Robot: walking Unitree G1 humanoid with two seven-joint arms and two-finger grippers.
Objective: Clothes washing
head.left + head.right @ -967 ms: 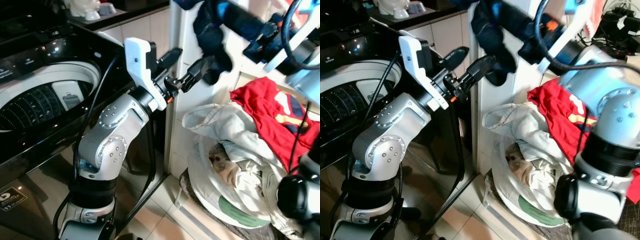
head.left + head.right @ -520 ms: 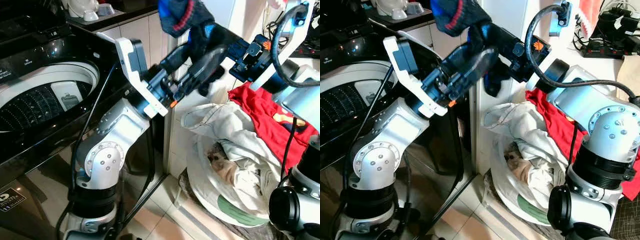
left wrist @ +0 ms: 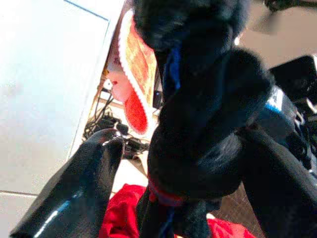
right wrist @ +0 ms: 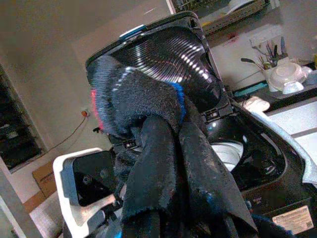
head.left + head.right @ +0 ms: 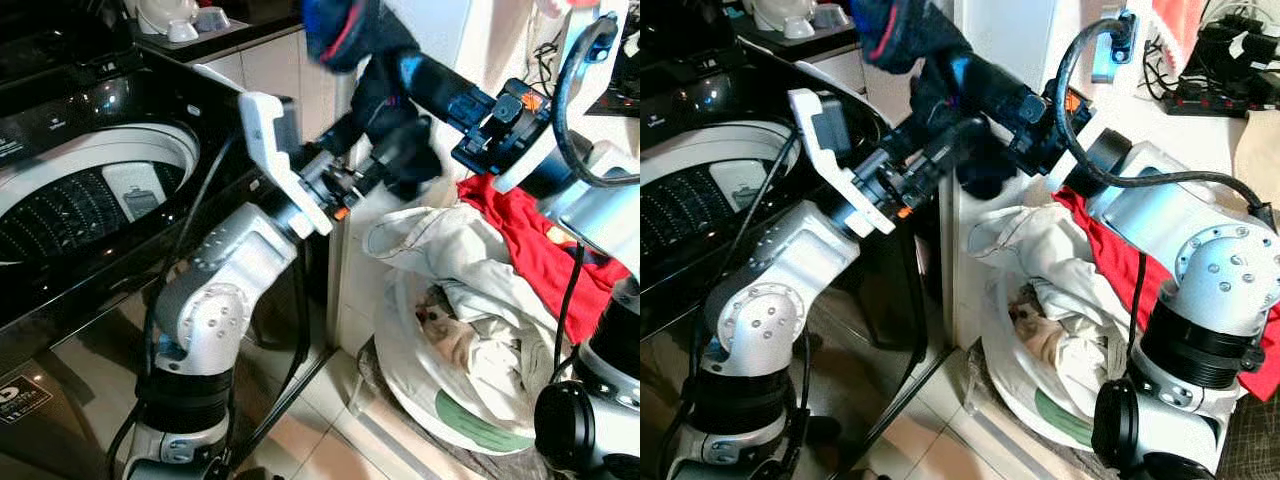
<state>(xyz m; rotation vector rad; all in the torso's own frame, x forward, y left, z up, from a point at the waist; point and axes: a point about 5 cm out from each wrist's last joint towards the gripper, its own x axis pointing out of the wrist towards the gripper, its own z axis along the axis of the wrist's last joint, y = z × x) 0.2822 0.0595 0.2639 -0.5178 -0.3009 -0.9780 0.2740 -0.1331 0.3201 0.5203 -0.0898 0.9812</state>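
- My right pincer (image 5: pixel 940 85) is clamped on a dark blue garment (image 5: pixel 902 30), held high in front of me beside the white cabinet (image 5: pixel 1005 30).
- My left pincer (image 5: pixel 385 165) reaches up to the hanging part of that cloth; its fingers (image 3: pixel 79 188) stand apart on either side of it.
- The open washing machine (image 5: pixel 80 190) sits to my left.
- A white laundry bag (image 5: pixel 450 330) with a red garment (image 5: pixel 535 240) lies lower right.
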